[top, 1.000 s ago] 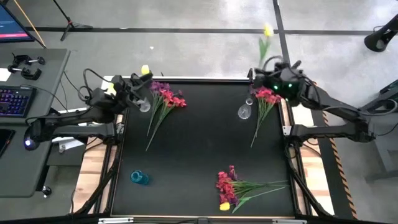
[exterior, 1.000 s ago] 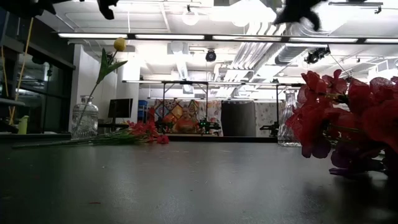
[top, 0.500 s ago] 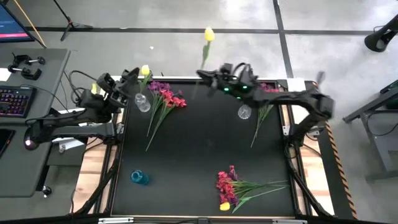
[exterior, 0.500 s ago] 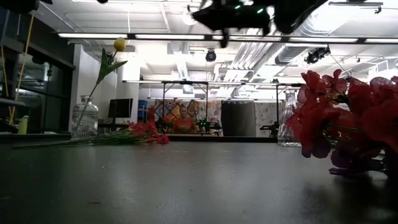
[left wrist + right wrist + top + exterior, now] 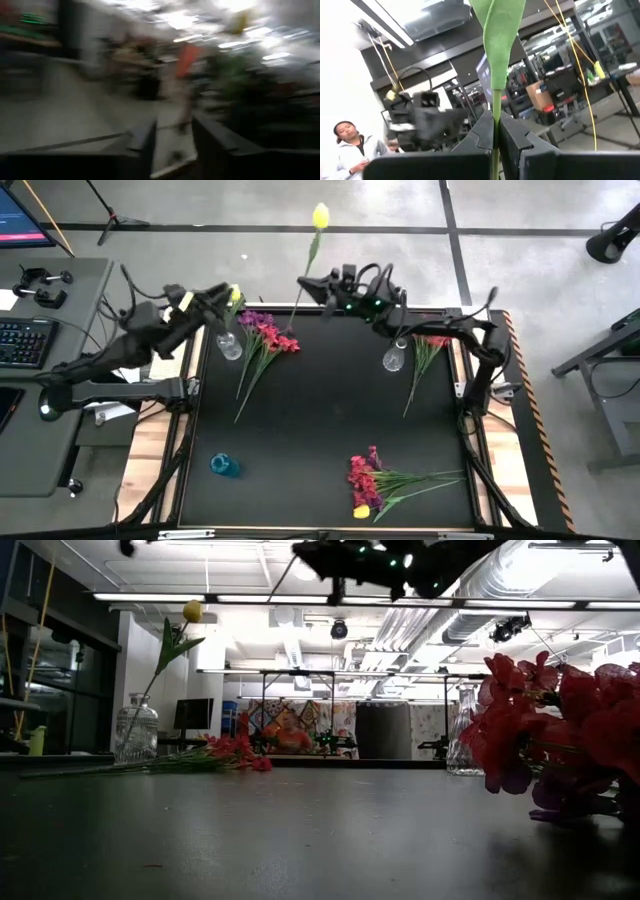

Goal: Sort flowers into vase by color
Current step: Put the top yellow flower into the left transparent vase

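Note:
My right gripper hangs over the table's far edge, shut on a yellow flower with a green leaf. Left of it, my left gripper is raised above a clear vase at the far left, and its fingers stand apart in the blurred left wrist view. That vase holds another yellow flower by its stem. A red and purple bunch lies beside it. A second clear vase stands at the far right next to red flowers. My right gripper pinches the yellow flower's thin green stem between its two fingers, just below the leaf. The fingers slant upward toward the table's far left and lie across the stem. The flower is lifted clear of the table, its bloom above the fingers.
A small blue vase stands near the front left. A mixed bunch of red, purple and yellow flowers lies at the front right. A desk with a keyboard is left of the table. A person shows beyond the table.
My right gripper has swept along the far edge from the table's far right corner to its far middle and has tipped upward, carrying the yellow flower clear of the table. My left gripper has risen a little above the left vase and turned.

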